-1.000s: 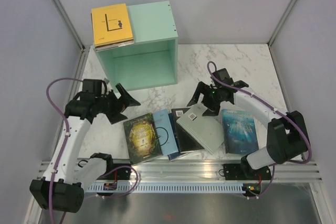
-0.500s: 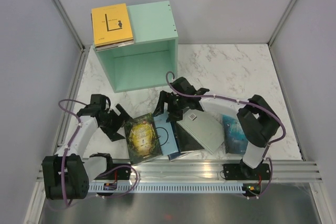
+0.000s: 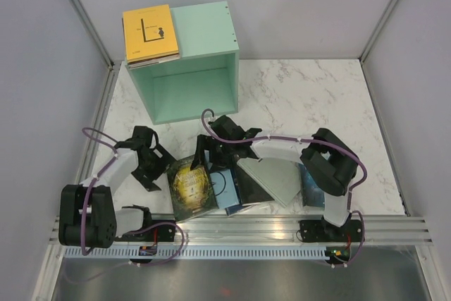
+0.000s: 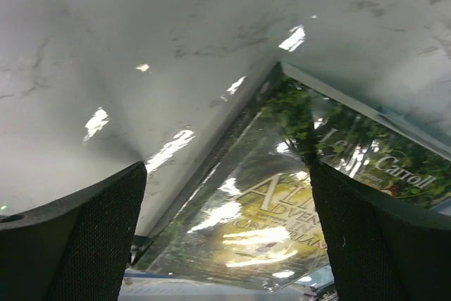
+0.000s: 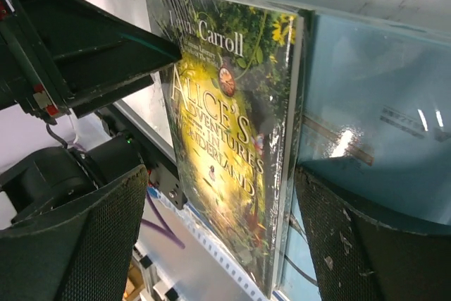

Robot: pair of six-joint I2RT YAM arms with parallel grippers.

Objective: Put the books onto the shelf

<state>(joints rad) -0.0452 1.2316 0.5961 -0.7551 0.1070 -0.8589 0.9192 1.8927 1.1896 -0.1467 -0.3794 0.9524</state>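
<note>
Gold-art book (image 5: 218, 89) under spread right gripper (image 5: 220, 174), left gripper (image 3: 161, 168) just beside

Up top, the fixed camera sits high above and behind the arm bases and looks steeply down. It takes in the whole marble table (image 3: 310, 89) from far off, with the shelf (image 3: 204, 40) at 11 o'clock. The left wrist camera is low and close over the tabletop, facing the dark book with gold art (image 4: 282, 216). The left gripper (image 4: 227, 167) frames the shot, fingers (image 4: 84, 244) dark at 7 and 5 o'clock. The right wrist camera, just as near, faces the same cover from the opposite side, with the left gripper at 10 o'clock. All three views share that book.
</note>
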